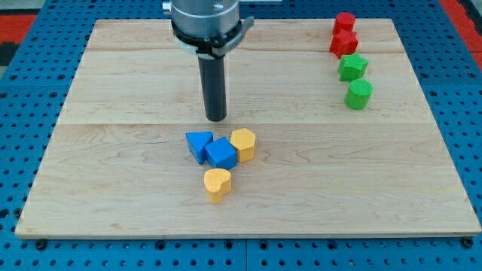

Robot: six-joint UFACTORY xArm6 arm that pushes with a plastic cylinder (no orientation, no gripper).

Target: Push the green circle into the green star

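Note:
The green circle sits near the view's right edge of the wooden board. The green star lies just above it, very close or touching. My tip stands near the board's middle, far to the left of both green blocks and just above the cluster of blue and yellow blocks.
Two red blocks stand stacked in a line above the green star at the view's top right. A blue triangle, a blue cube, a yellow hexagon and a yellow heart cluster below my tip.

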